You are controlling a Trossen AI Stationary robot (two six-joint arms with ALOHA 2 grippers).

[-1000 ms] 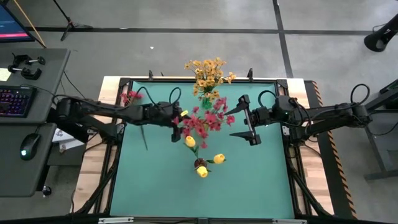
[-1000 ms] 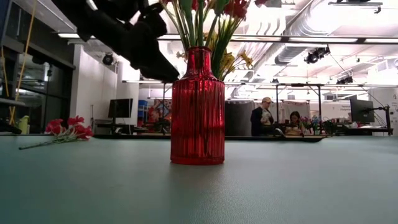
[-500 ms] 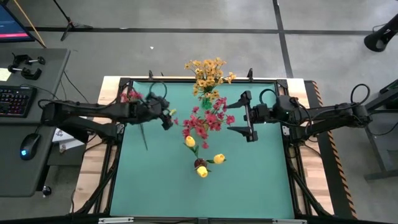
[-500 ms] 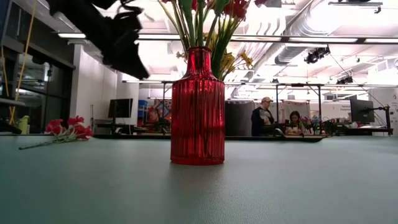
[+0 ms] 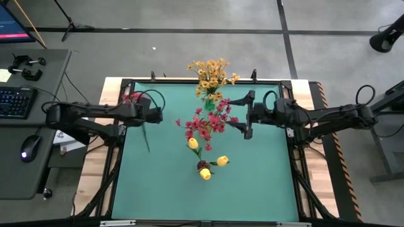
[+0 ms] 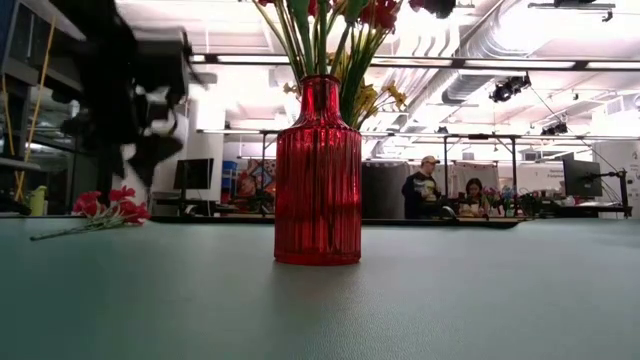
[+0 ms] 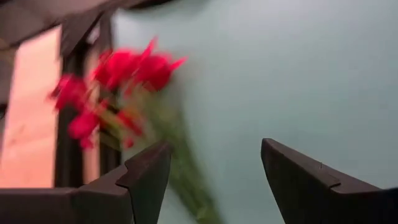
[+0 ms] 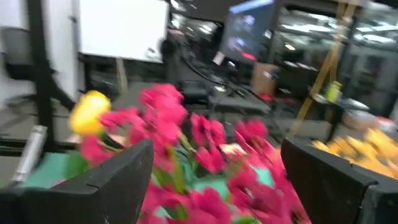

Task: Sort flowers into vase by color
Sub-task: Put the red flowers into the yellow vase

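Note:
A red ribbed vase (image 6: 318, 170) stands on the mat's middle, and pink-red (image 5: 206, 123), orange-yellow (image 5: 212, 74) and yellow-bud (image 5: 222, 161) flowers stand in and behind it. One loose pink-red flower (image 5: 132, 99) lies flat at the mat's far left, stalk (image 5: 146, 135) pointing toward the near edge. My left gripper (image 5: 156, 116) hangs open just above that stalk, tipped downward; in its wrist view the blossoms (image 7: 118, 78) lie ahead of the fingers. My right gripper (image 5: 247, 115) stays open and level, right of the vase's pink-red flowers (image 8: 199, 143).
The green mat (image 5: 265, 176) has bare room on its near half and its right side. A desk with a keyboard (image 5: 14, 102) and a mouse (image 5: 28, 148) stands left of the table. People (image 6: 420, 190) sit far off in the room behind.
My left gripper has left the vase's flowers and gone toward the table's left edge and down, toward the loose pink-red flower, rolling and tipping its fingers downward. It has stayed open. My right gripper has turned a little on the spot.

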